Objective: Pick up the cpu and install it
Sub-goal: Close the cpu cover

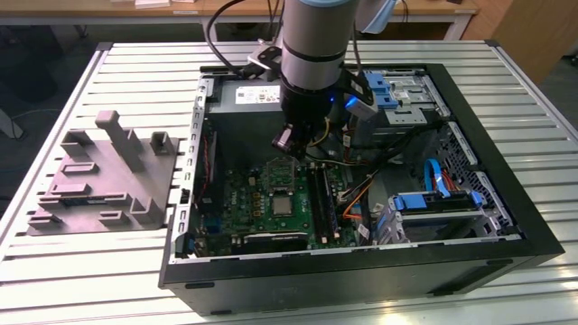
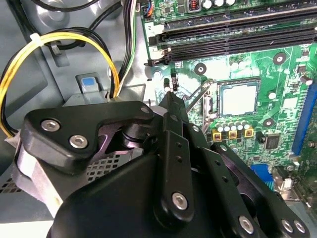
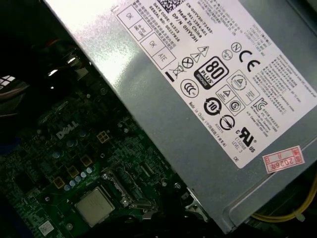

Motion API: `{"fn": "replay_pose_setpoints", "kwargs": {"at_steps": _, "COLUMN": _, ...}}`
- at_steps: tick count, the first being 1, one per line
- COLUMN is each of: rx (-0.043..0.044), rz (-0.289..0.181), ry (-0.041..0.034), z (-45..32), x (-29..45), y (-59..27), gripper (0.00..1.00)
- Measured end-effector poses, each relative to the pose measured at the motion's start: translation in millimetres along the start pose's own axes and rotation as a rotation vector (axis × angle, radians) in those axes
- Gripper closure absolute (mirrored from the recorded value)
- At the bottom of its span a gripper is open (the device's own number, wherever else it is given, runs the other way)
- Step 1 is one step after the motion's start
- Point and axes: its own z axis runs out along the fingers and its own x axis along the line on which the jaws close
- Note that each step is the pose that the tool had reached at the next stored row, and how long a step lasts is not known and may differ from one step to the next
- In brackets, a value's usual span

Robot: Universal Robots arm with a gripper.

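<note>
The cpu (image 2: 239, 97) lies seated in its socket (image 3: 120, 191) mid-motherboard (image 1: 271, 196); the gripper (image 2: 171, 99), fingers clenched on nothing, hovers just above.

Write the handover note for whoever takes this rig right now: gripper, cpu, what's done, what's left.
Gripper: above the motherboard inside the open case, beside the grey power supply; nothing visible in its grip.
Cpu: lying flat in the socket in both wrist views.
Done: chip appears placed.
Left: the socket's retention frame looks open, its lever raised; closing not shown.
</note>
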Motion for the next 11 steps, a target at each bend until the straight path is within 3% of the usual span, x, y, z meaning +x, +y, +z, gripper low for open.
{"fn": "replay_pose_setpoints", "kwargs": {"at_steps": 5, "rx": -0.0007, "rz": -0.051, "ry": 0.0031, "z": -0.1, "x": 0.0, "y": 0.0, "gripper": 0.89}}
{"fn": "replay_pose_setpoints", "kwargs": {"at_steps": 11, "rx": -0.0031, "rz": -0.055, "ry": 0.0044, "z": -2.2, "x": 0.0, "y": 0.1, "gripper": 0.89}}
